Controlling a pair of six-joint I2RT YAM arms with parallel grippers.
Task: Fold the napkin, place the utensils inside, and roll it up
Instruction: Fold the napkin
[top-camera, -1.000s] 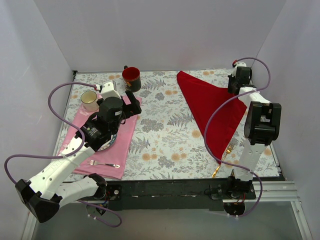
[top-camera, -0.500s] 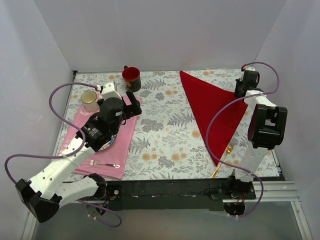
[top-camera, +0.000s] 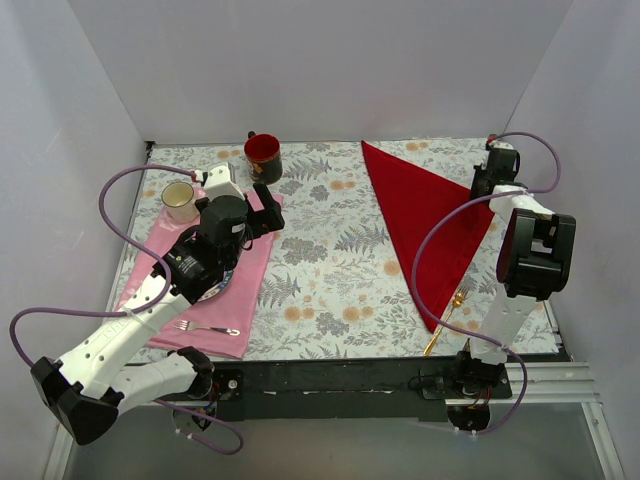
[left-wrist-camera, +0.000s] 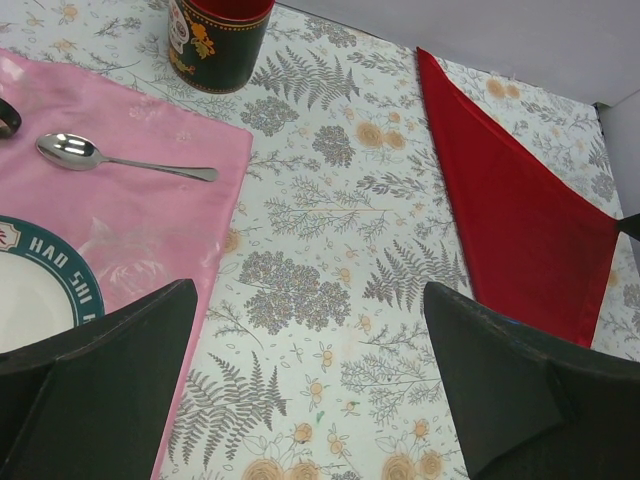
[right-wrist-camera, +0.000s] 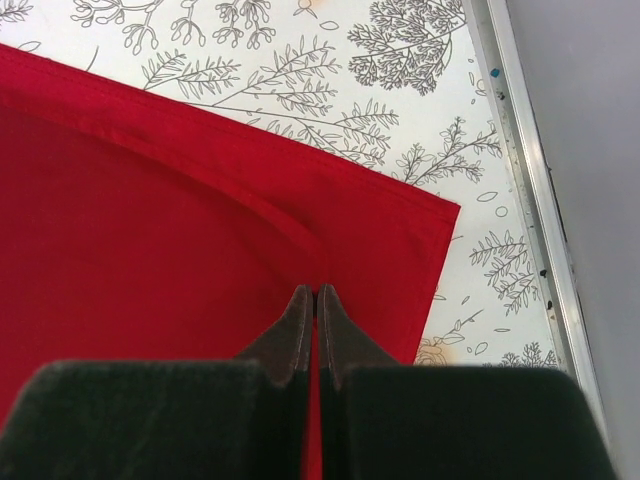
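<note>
Right end effector (right-wrist-camera: 317, 290), shut on the napkin (right-wrist-camera: 150, 200) at 3 o'clock, could lose its thin pinch, spoiling the fold. Left end effector (left-wrist-camera: 308, 290) gapes empty.

Table (top-camera: 330, 270) carries a floral cover; napkin (top-camera: 425, 225) lies flat on the right half as a triangle, tip pointing to the near edge; right hand (top-camera: 487, 188) is at the napkin's right corner, close to the table's right edge; gold utensils (top-camera: 440, 330) lie at the near tip; left hand (top-camera: 265, 215) hangs over the pink placemat (top-camera: 245, 285), which bears a silver fork (top-camera: 205, 328); red-lined mug (top-camera: 263, 157) and cream cup (top-camera: 180, 198) stand far left.
</note>
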